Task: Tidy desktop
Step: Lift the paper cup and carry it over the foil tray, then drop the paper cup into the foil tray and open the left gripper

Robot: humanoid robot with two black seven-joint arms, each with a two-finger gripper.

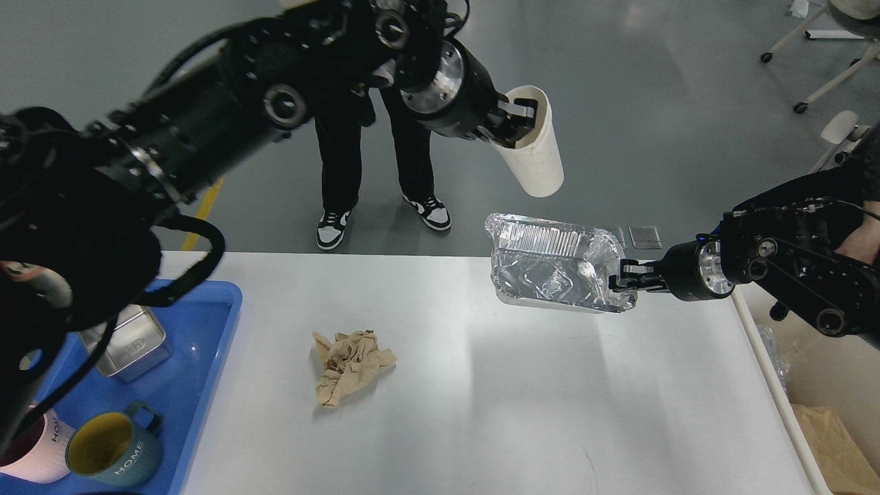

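Above the bench (481,412), our left claw (519,117) pinches an empty white cup (536,155); our right claw (622,275) pinches an empty foil tray (550,265).

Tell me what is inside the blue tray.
The blue tray holds a metal box, a green mug and a pink mug. My left arm covers the rest of it.
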